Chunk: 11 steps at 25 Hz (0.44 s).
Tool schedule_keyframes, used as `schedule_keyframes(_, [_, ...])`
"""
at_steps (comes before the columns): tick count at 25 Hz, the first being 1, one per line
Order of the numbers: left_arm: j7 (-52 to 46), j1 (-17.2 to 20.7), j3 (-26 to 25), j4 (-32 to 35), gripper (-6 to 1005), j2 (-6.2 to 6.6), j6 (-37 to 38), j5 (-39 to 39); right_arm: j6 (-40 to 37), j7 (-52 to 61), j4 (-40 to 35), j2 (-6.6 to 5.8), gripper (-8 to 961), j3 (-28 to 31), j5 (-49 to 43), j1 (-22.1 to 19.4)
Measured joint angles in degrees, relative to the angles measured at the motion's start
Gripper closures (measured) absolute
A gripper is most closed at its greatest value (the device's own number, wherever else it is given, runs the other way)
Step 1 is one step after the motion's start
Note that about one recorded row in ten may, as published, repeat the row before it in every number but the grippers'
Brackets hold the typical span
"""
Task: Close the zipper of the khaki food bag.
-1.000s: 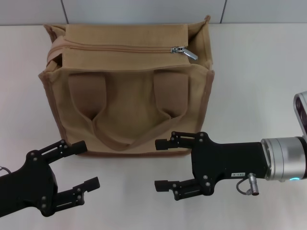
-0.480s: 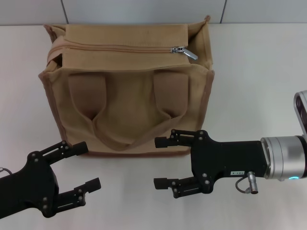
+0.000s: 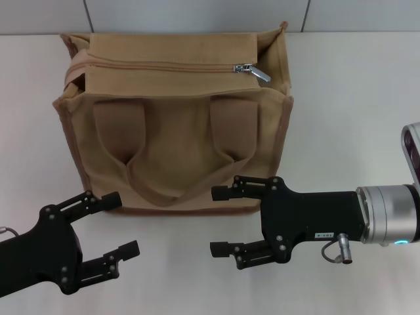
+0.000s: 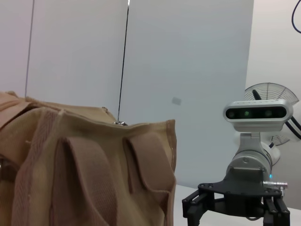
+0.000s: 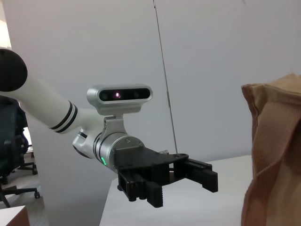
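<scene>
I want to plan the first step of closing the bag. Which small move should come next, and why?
Probably raise the right gripper toward the pull tab. The tab sits at the right end of the zipper on top of the khaki food bag. Both grippers are open and low in front of the bag, the left gripper farther from the tab.
</scene>
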Motion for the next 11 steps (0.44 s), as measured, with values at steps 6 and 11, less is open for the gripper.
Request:
schedule_keyframes(6, [0.0,-0.1,0.0,0.0,216,-0.08,-0.5,0.0,0.0,0.0,0.0,0.00,104,0.1,0.0,0.2])
schedule_keyframes(11, [0.0,-0.1,0.0,0.0,216,-0.10,-0.5,0.0,0.0,0.0,0.0,0.00,104,0.1,0.0,0.2])
